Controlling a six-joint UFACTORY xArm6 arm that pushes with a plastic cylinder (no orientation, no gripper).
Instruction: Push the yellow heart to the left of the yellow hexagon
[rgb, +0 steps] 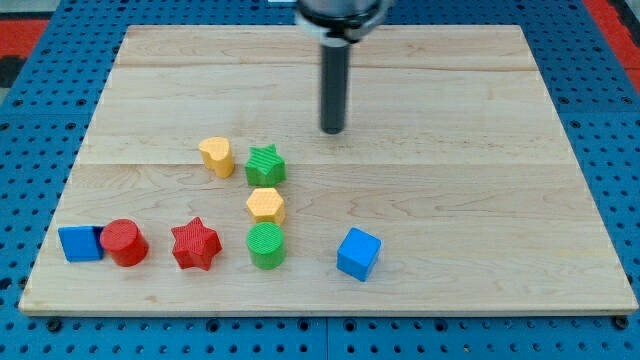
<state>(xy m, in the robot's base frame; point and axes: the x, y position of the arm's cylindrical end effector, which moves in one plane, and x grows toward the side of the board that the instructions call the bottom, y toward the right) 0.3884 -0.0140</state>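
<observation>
The yellow heart lies left of the board's middle, just left of the green star. The yellow hexagon sits below the green star and above the green cylinder. The heart is up and to the left of the hexagon. My tip stands on the board up and to the right of the green star, well clear of the heart and touching no block.
A blue cube, a red cylinder and a red star line up near the bottom left edge. Another blue cube sits right of the green cylinder. The wooden board lies on a blue pegboard.
</observation>
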